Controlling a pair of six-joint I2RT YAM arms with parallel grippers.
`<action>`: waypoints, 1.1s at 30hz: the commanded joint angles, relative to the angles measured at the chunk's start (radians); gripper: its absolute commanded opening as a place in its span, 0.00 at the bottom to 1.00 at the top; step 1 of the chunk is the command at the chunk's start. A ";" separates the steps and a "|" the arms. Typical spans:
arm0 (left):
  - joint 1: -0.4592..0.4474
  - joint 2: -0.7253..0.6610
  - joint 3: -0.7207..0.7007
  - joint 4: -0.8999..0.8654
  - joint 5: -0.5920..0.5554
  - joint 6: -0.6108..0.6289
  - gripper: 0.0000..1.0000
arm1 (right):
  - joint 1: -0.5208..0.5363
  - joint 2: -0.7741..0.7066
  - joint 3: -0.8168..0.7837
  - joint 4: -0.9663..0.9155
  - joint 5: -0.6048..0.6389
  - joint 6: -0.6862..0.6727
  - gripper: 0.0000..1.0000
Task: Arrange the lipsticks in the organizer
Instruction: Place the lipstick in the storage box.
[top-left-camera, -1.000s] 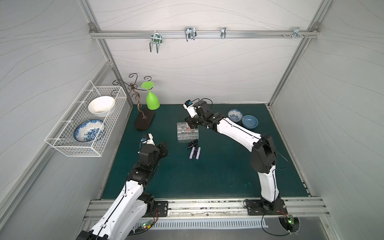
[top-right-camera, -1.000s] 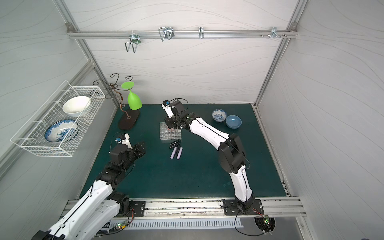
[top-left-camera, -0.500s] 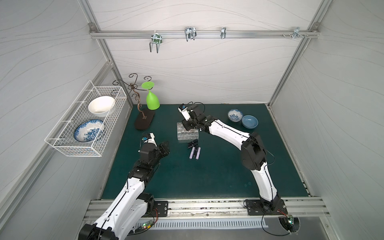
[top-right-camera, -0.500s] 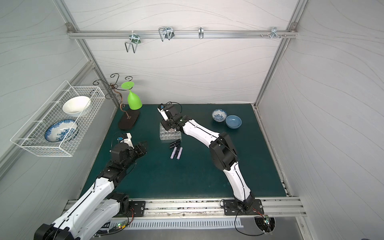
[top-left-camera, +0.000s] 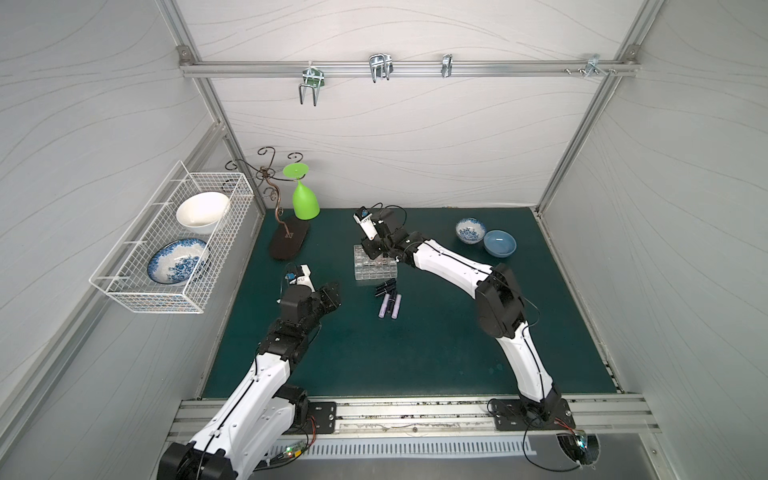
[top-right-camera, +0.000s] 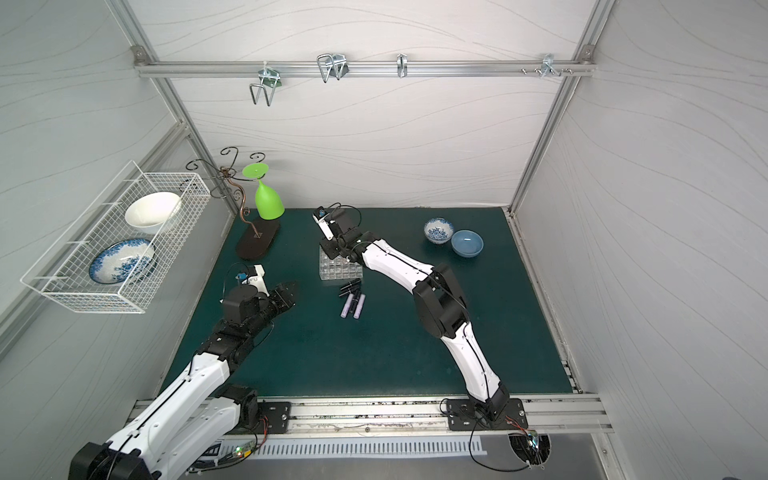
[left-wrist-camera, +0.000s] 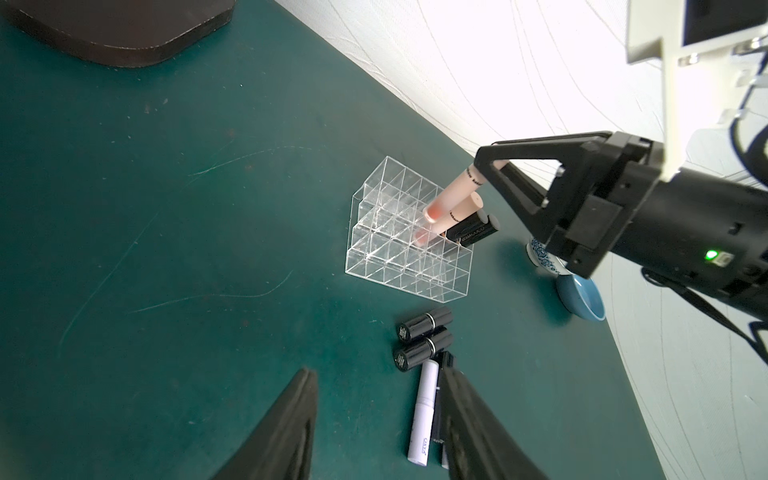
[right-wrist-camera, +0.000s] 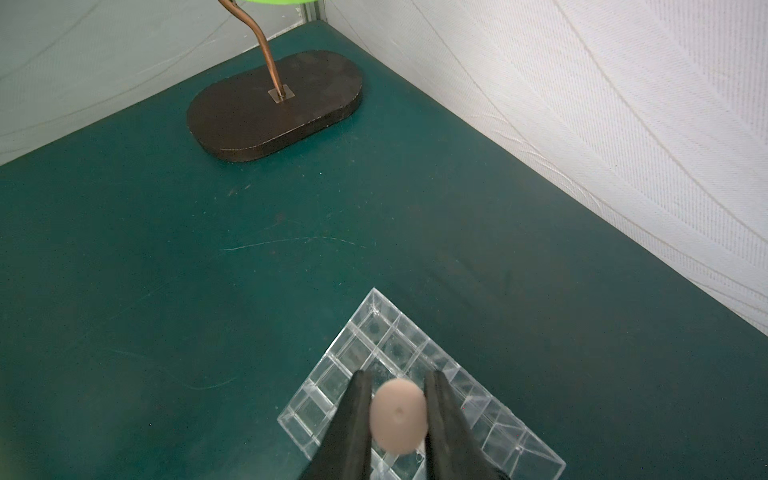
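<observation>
The organizer (top-left-camera: 374, 271) stands on a scratched green mat (top-left-camera: 415, 353) between white panelled walls (top-left-camera: 395, 145).

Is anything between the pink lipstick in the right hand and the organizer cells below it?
Nothing visible blocks it. The pink lipstick, clamped in the right hand, tilts over open cells of the organizer. Another pink tube and a black tube already stand in cells right beside it, but apparently not beneath its lower end.
</observation>
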 joint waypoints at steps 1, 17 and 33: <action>0.005 0.006 0.017 0.050 0.015 -0.001 0.53 | 0.001 0.028 0.032 0.026 0.016 -0.004 0.18; 0.005 0.017 0.020 0.053 0.027 -0.001 0.54 | -0.011 0.052 0.013 0.042 0.034 0.010 0.18; 0.005 0.036 0.041 0.033 0.061 0.011 0.58 | -0.008 -0.063 -0.093 0.075 0.044 0.029 0.54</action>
